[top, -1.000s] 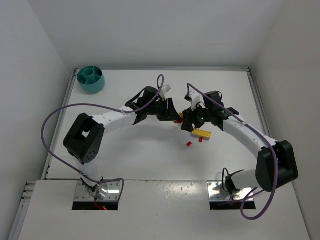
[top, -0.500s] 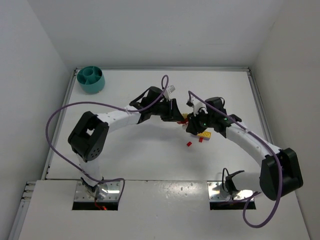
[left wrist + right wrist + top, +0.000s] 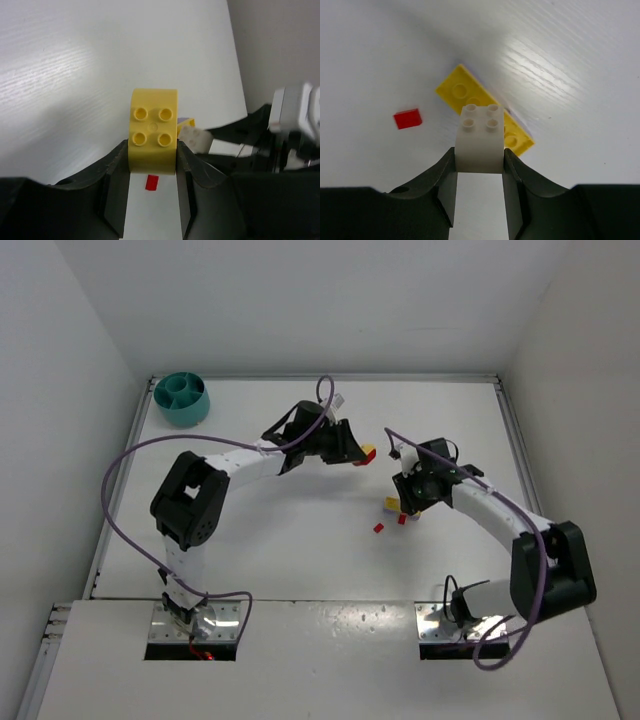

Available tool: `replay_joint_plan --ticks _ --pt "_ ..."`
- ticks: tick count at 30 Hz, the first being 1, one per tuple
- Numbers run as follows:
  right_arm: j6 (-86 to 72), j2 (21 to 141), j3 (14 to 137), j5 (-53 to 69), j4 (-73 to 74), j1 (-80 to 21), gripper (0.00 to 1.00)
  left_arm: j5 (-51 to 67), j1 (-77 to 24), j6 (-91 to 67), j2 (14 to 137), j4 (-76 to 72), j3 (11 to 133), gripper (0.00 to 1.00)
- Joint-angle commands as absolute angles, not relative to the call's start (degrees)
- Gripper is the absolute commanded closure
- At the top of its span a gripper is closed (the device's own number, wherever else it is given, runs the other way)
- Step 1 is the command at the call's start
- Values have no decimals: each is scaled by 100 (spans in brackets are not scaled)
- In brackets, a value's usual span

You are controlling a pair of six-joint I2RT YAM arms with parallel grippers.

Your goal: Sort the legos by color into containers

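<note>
Top view: left gripper (image 3: 356, 454) now sits higher in the frame and a little right of where it was. It is no longer nose to nose with the right gripper (image 3: 404, 502); the two stand apart. The yellow brick (image 3: 152, 131) has gone along with it, between its fingers. Left arm's black elbow joint (image 3: 188, 502) has swung right.

The right gripper has drawn back toward its own side, over the yellow plate (image 3: 454, 92). From above, that plate is partly covered, with its left part and a bit of its right end showing. Its jaws have narrowed from wide onto a white brick (image 3: 480, 135), pads against both sides.
</note>
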State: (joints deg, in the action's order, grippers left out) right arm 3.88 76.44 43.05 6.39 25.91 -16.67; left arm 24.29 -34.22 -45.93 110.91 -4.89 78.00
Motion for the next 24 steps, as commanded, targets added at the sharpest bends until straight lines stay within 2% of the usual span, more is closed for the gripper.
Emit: replay_joint_plan --ticks 1,5,8,9,12,18,24 --pt "141 8023 4746 236 2593 -1477 100 2522 -3472 -4571 10864 -808 7376 100" --pt "307 8463 5000 519 2794 -1345 97 2925 -3472 -4334 10635 -1072 6962 100" --pt "492 8675 5132 580 2795 -1274 85 3347 -3472 -4202 10503 -1266 6839 98" --pt "492 8727 5185 580 2795 -1214 69 3410 -3472 -4201 10503 -1266 6838 98" --pt "545 8780 5396 528 2795 -1152 49 3410 -3524 -4148 10503 -1318 6838 98" --pt "598 8702 5879 1026 3084 -976 41 3524 -3524 -4034 10319 -1520 6557 98" --pt "1325 8078 5687 3609 3409 -870 41 4358 -3586 -4244 10257 -2599 6180 98"
